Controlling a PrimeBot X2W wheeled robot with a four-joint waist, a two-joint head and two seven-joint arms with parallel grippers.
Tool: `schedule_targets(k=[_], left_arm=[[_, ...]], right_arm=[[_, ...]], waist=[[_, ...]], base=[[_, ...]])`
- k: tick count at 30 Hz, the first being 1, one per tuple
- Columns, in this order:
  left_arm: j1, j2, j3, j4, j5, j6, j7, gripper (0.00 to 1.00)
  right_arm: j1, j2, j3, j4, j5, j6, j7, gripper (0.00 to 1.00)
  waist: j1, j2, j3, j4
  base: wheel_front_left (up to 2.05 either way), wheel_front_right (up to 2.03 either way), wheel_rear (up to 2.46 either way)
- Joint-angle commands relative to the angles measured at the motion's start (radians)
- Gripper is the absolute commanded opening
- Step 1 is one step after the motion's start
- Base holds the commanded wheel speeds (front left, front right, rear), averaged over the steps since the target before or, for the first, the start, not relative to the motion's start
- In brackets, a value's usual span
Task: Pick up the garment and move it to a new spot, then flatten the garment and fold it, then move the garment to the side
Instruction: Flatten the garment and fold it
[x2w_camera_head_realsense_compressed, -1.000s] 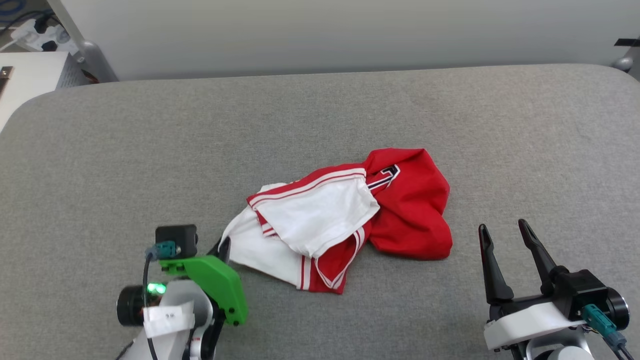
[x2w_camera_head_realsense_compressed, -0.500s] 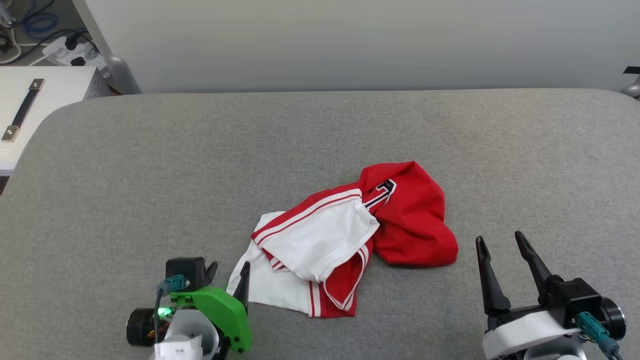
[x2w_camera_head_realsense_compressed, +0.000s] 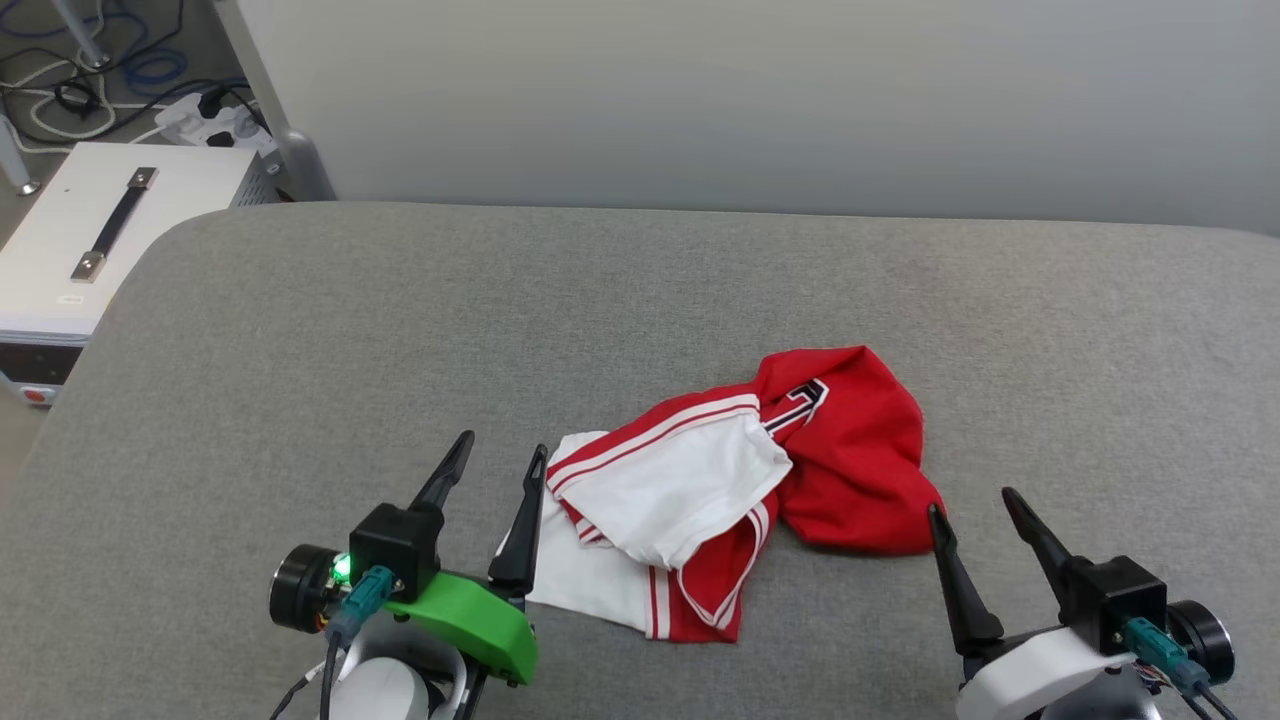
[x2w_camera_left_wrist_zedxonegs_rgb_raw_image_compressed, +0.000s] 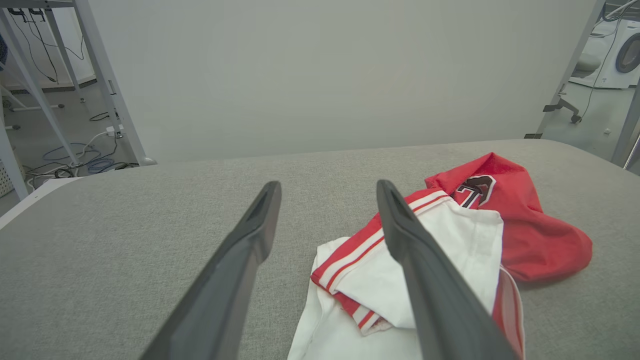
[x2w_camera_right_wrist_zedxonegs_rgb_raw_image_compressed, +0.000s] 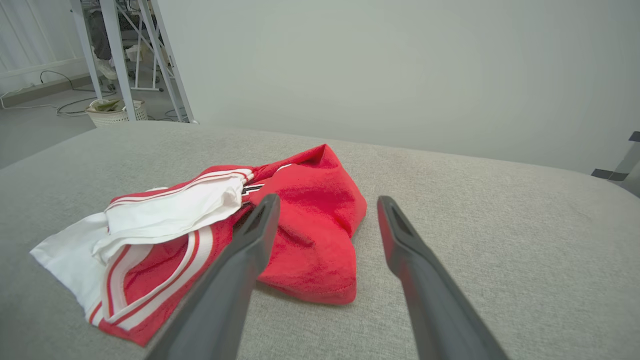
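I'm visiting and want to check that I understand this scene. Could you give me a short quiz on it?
1. True or false: the left tool is clamped shut on the jersey.
2. The jersey lies: A, folded flat; B, crumpled in a heap on the grey surface; C, hanging over the edge.
3. Do the jaws of the right tool stand open or shut?
Key: 1 false, its jaws stand open. 2 B. 3 open.

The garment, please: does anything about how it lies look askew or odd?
Yes. The garment lies crumpled on the grey surface, a white panel folded over the red, lettering mostly hidden. Nothing looks torn.
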Motion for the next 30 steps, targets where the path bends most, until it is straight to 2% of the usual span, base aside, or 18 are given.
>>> schedule_targets(k=[1,4,10,16,22,30], left_arm=[[0.016,-0.004,0.007,-0.014,0.018,0.0,-0.005,1.0],[0.023,-0.016,0.019,-0.036,0.035,-0.01,-0.006,1.0],[0.015,-0.045,0.042,-0.05,0.071,-0.029,-0.006,1.0],[0.004,-0.079,0.062,-0.039,0.093,-0.051,-0.006,1.0],[-0.004,-0.105,0.076,-0.027,0.115,-0.072,-0.006,1.0],[-0.011,-0.127,0.096,-0.017,0.138,-0.091,-0.006,1.0]], right_arm=[[-0.016,-0.019,0.022,-0.012,0.02,-0.001,0.037,1.0],[-0.059,-0.062,0.082,-0.029,0.074,-0.001,0.167,1.0],[-0.203,-0.154,0.207,-0.044,0.232,-0.001,0.533,1.0],[-0.329,-0.154,0.213,0.003,0.37,-0.001,0.806,1.0],[-0.391,-0.137,0.183,0.061,0.382,-0.001,0.923,1.0],[-0.421,-0.112,0.162,0.096,0.377,-0.001,0.935,1.0]], waist=[[0.0,0.0,0.013,0.023],[0.0,0.0,0.028,0.045],[0.0,0.0,0.068,0.091],[0.0,0.0,0.092,0.136],[0.0,0.0,0.111,0.177],[0.0,0.0,0.141,0.207]], base=[[0.0,0.0,0.0],[0.0,0.0,0.0],[0.0,0.0,0.0],[0.0,0.0,0.0],[0.0,0.0,0.0],[0.0,0.0,0.0]])
